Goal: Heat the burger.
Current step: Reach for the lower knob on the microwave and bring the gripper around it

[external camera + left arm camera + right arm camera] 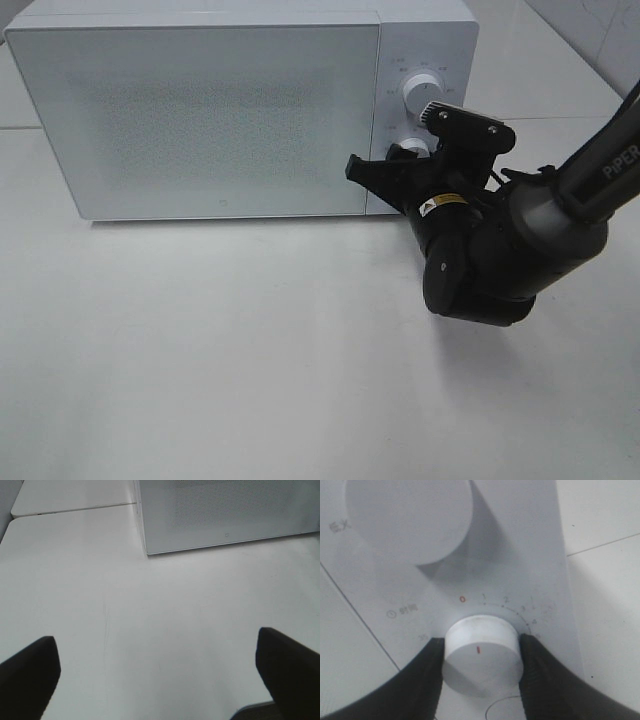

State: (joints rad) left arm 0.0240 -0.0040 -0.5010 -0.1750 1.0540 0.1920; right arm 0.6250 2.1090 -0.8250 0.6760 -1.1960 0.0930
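The burger shows in no view. The white microwave [200, 110] stands at the back of the table with its door shut. My right gripper [408, 152] is shut on the lower timer knob [482, 655], with a black finger [427, 680] on each side of it. The knob has a red line on it, and the dial around it starts at a red 0 [462, 599]. My left gripper [157, 670] is open and empty above the bare white table [150, 610], in front of the microwave's left corner [146, 550]. It is out of the high view.
The upper knob [422, 92] sits just above the held one and also shows in the right wrist view [410, 515]. My right arm [500, 250] reaches in from the right edge. A second white table [65, 497] adjoins at the back.
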